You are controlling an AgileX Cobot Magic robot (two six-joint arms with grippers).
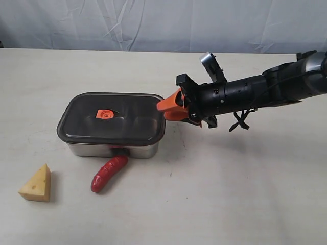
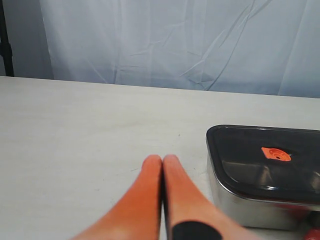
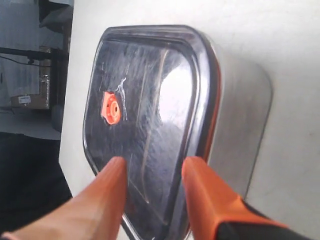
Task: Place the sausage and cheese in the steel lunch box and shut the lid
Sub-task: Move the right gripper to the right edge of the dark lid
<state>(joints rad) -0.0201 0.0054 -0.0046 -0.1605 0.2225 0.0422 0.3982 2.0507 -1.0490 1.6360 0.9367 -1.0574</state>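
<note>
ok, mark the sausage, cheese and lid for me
sausage (image 1: 109,173), exterior view, middle of its red body.
cheese (image 1: 37,185), exterior view, the side face with the holes.
lid (image 1: 127,120), exterior view, dark top surface just beside the orange valve.

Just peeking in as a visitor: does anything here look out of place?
Yes: the lid sits on the steel lunch box while the sausage and cheese lie outside on the table.
</note>
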